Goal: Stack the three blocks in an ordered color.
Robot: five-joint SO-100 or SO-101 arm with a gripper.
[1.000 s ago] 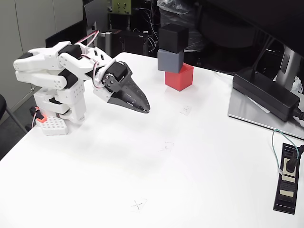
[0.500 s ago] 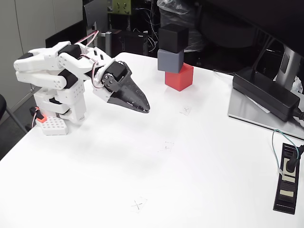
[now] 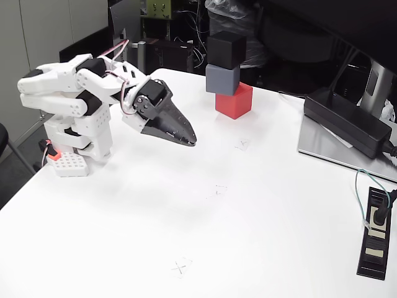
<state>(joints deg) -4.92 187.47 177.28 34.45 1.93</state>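
— Where are the blocks?
— In a tower at the table's far side: red block (image 3: pixel 234 100) at the bottom, grey block (image 3: pixel 222 79) on it, black block (image 3: pixel 226 49) on top.
— And the gripper (image 3: pixel 190 142)?
— Closed, holding nothing, well apart to the tower's left

Fixed view: the desk (image 3: pixel 260 236) is cut off by the lower, left and right edges. The power brick (image 3: pixel 347 121) loses its cable at the right edge. Small pencilled marks (image 3: pixel 180 267) on the desk are too faint to read. Clutter behind the black block (image 3: pixel 226 48) is too dark to identify
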